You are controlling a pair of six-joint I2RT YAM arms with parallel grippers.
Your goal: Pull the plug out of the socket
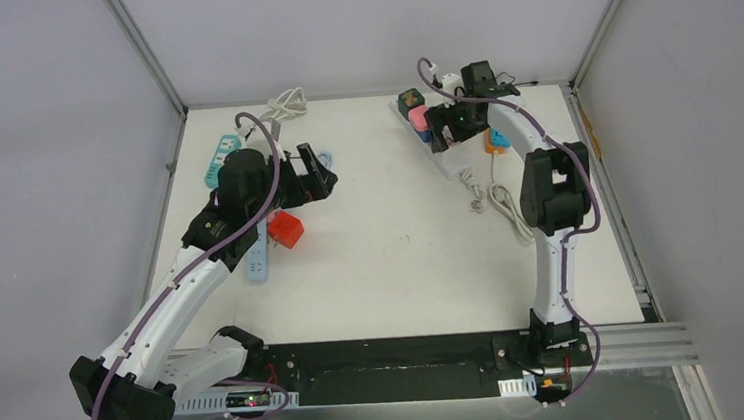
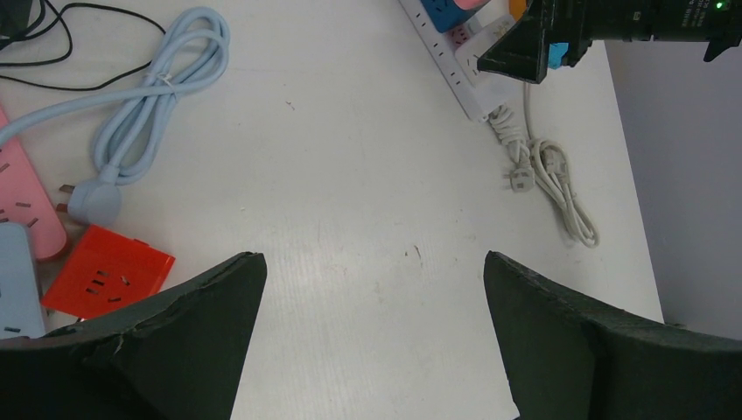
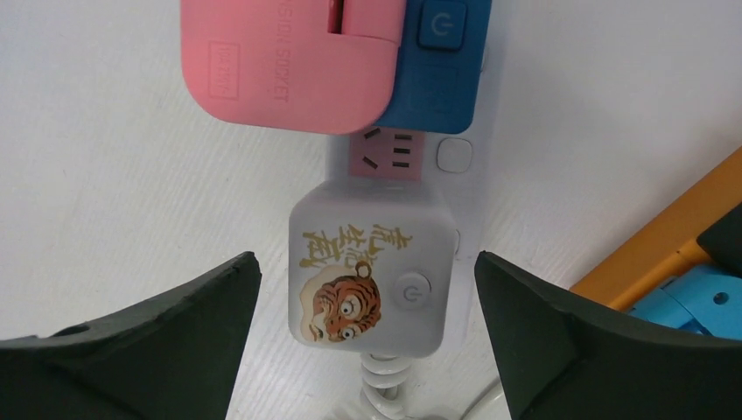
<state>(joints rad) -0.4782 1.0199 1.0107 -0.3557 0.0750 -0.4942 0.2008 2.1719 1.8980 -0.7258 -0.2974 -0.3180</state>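
Note:
A white power strip [image 1: 460, 163] lies at the back right of the table. In the right wrist view it carries a pink adapter [image 3: 289, 66], a blue adapter [image 3: 437, 70] and a white square plug with a tiger picture [image 3: 372, 267], with one bare pink socket face [image 3: 389, 156] between them. My right gripper [image 3: 367, 258] is open, a finger on each side of the tiger plug and apart from it; it also shows in the top view [image 1: 447, 132]. My left gripper [image 2: 374, 258] is open and empty over bare table, left of centre in the top view [image 1: 320, 174].
A red cube adapter [image 2: 109, 271], a light-blue coiled cable [image 2: 157, 96] and a pink strip [image 2: 26, 210] lie by the left arm. The white strip's cable [image 2: 551, 184] trails toward the front edge. An orange item [image 3: 665, 245] lies right of the strip.

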